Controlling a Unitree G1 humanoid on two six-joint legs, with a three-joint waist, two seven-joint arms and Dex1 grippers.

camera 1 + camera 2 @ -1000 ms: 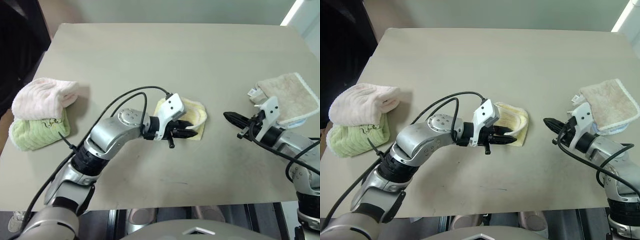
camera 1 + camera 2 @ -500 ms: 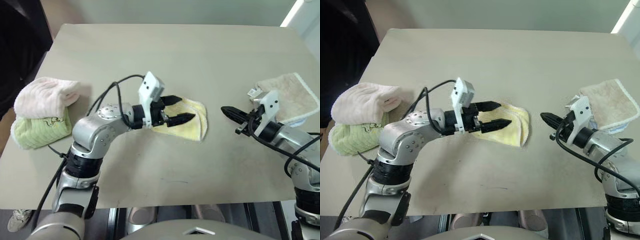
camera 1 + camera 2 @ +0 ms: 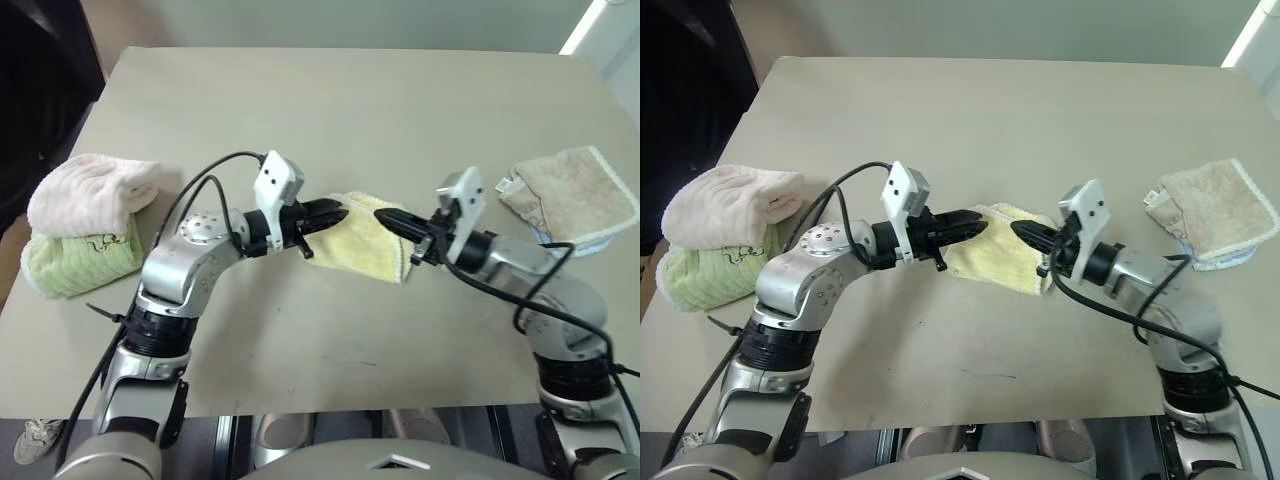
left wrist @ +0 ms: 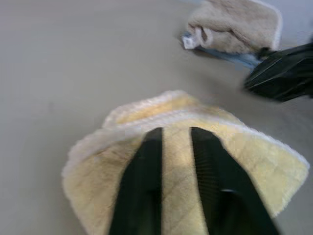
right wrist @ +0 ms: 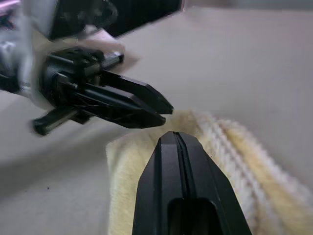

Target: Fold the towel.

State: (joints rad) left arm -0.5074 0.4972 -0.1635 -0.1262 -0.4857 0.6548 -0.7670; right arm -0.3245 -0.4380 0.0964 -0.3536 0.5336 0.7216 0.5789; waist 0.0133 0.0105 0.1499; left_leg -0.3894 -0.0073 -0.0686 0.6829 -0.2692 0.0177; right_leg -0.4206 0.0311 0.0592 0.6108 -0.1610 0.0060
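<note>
The towel [image 3: 362, 243], pale yellow, lies folded near the middle of the beige table [image 3: 330, 110]. Left gripper [image 3: 338, 214] slightly open, tips over the towel's left edge; whether it pinches cloth cannot be told. Right gripper [image 3: 387, 217] clenched, empty, above the towel's right part; the two tips are near each other, apart. Table edge at left meets a dark area. Pink rolled towel [image 3: 88, 192] sits on a green rolled towel [image 3: 75, 264] at far left. Beige towel [image 3: 572, 194] at far right, well apart.
</note>
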